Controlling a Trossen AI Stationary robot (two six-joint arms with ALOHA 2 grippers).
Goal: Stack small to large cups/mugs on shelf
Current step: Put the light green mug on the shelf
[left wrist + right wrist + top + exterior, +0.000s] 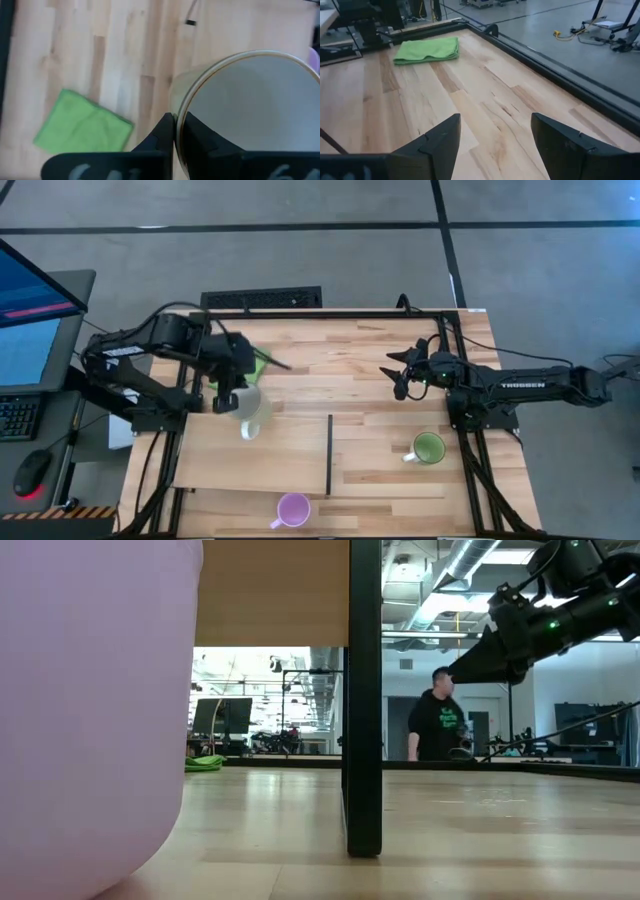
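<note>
Slip risk: left gripper [232,395] clamped only on thin rim of cream ceramic mug [246,406] above pale plywood shelf [215,465]; could tilt, drop. Right gripper [398,373] idle, fingers apart.

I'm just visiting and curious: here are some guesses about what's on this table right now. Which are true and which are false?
1. The left gripper pinches the white mug by its rim. True.
2. The green mug stands on the shelf. False: it stands on the tabletop, beyond the shelf's dark strip.
3. The right gripper is open and holds nothing. True.
4. The purple mug is stacked inside the green one. False: it stands alone near the table's front edge.
</note>
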